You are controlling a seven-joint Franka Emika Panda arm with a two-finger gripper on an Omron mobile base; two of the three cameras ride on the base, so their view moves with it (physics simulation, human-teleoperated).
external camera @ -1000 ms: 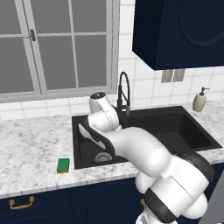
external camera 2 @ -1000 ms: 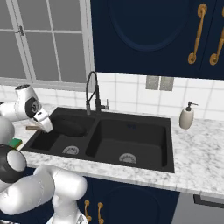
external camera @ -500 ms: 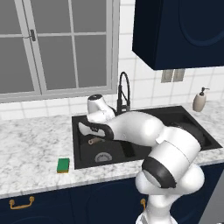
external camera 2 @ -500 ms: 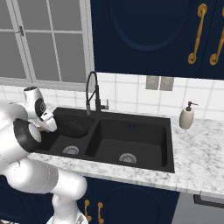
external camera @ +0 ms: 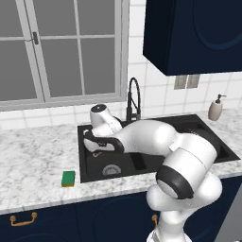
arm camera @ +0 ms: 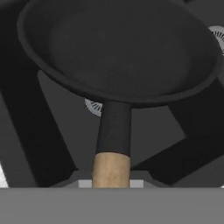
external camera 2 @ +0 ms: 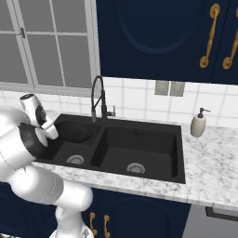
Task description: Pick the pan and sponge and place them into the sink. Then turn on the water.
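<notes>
2 base views look down from behind, sharing the matte-black double-basin sink (external camera: 90,134) (external camera 2: 179,153); hand view sits close over it.

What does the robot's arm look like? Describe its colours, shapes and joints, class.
The arm is made of thick, rounded, glossy white segments, with dark grey to black rings at the joints. No cables are visible on it. Its wrist ends in a rounded white cap with a dark disc.
</notes>
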